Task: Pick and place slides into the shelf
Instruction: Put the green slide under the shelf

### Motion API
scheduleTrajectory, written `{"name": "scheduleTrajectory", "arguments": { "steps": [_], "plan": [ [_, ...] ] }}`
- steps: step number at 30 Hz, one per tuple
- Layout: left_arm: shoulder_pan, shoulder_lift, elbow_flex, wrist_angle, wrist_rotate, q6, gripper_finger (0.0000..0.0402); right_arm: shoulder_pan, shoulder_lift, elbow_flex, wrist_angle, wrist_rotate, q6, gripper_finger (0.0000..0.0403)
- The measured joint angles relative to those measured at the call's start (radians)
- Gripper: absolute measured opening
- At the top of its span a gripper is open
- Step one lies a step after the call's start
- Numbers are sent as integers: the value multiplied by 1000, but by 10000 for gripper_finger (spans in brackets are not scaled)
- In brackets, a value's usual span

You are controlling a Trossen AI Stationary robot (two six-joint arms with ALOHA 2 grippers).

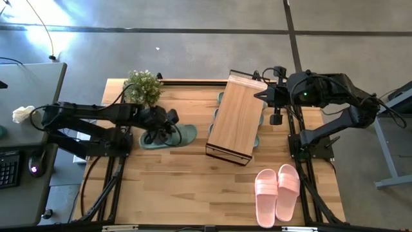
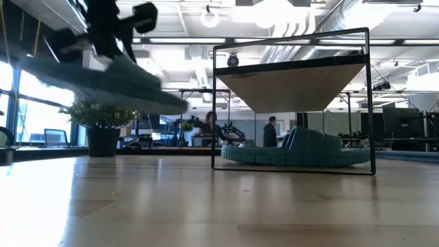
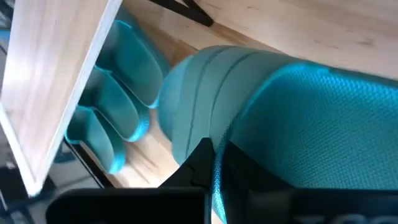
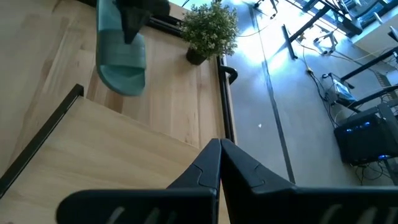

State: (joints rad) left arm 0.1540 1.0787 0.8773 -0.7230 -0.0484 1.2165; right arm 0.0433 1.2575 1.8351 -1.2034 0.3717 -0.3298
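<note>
My left gripper (image 1: 158, 132) is shut on a muted green slide (image 1: 179, 136) at the table's left, between the plant and the shelf. In the low view the slide (image 2: 103, 75) is in the air, tilted. The light-wood shelf (image 1: 235, 119) stands mid-table. Three more green slides (image 3: 118, 93) lie under it, heels poking out past its left side (image 1: 214, 117). The pink pair (image 1: 278, 190) lies sole-down near the front right. My right gripper (image 4: 221, 163) is shut and empty, above the shelf's far right corner (image 1: 262, 96). My left gripper pinches the rear edge of the green slide's ridged strap between its two fingers. The fingers come from above (image 2: 113, 31). The slide is lifted clear of the table and slants, its end toward the shelf lower (image 2: 161, 101).
A potted plant (image 1: 143, 87) stands at the far left of the table, close behind my left gripper. The shelf's dark frame (image 2: 214, 110) is open toward the left. Bare wooden tabletop (image 1: 187, 187) lies in front of the shelf and the left arm.
</note>
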Motion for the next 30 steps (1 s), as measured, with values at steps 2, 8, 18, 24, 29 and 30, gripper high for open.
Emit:
{"name": "scheduleTrajectory", "arguments": {
  "steps": [2, 8, 18, 24, 29, 30],
  "plan": [
    [35, 16, -26, 50, 33, 37, 0, 0, 0, 0, 0, 0, -1, 0],
    [107, 102, -54, 87, 86, 219, 0, 0, 0, 0, -4, 5, 0, 0],
    [127, 294, -54, 195, 88, 484, 0, 0, 0, 0, -5, 44, 0, 0],
    [127, 346, -54, 279, 78, 577, 0, 0, 0, 0, -6, 47, 32, 0],
    [127, 346, -54, 334, 110, 594, 0, 0, 0, 0, -34, 54, 80, 0],
    [127, 346, -54, 329, 113, 595, 0, 0, 0, 0, -42, 58, 91, 0]
  ]
}}
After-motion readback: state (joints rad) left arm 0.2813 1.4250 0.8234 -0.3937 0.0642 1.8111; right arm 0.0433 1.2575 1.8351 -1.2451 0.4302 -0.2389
